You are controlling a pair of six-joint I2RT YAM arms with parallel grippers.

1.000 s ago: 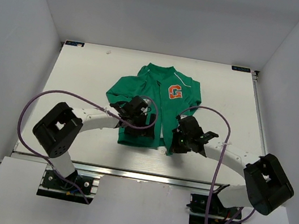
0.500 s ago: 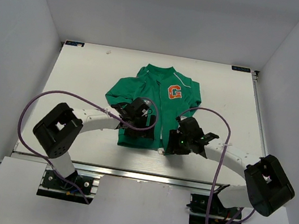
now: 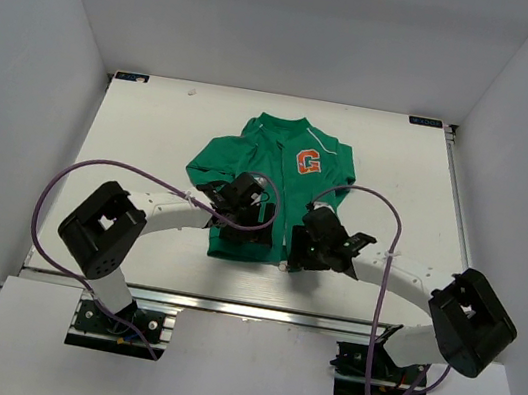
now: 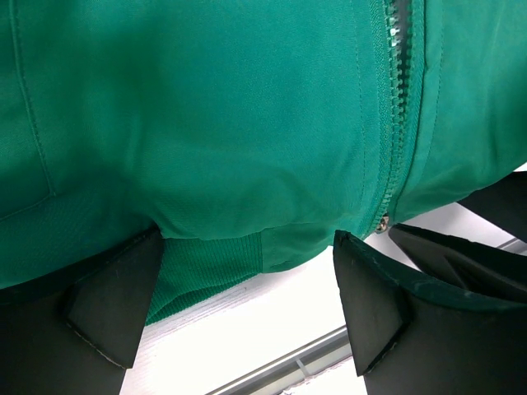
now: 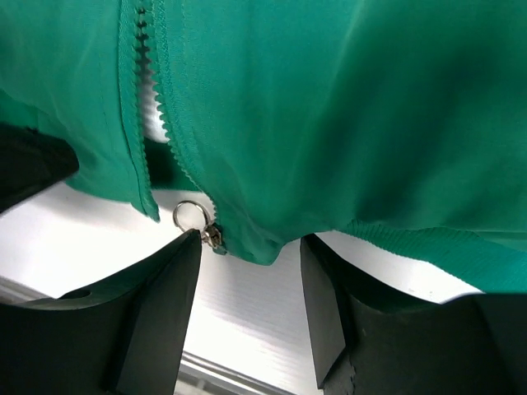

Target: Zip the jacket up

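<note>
Table's (image 3: pixel 154 128) jacket (image 3: pixel 281 155) hem lies by open left claw (image 4: pixel 244 276), open right claw (image 5: pixel 251 251).

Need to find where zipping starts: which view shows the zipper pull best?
Right wrist: the zipper pull, a metal ring, hangs at the jacket hem. Left wrist shows only a metal glint at the zip's lower end; top external, too small to tell.

We see the left arm (image 3: pixel 166 210) and right arm (image 3: pixel 403 274): white tube links, bulky black joint housings (image 3: pixel 102 228). We note a purple cable (image 3: pixel 96 170) looping along each arm. Left fingers (image 4: pixel 107 304) and right fingers (image 5: pixel 156 313) are matte black wedges.
</note>
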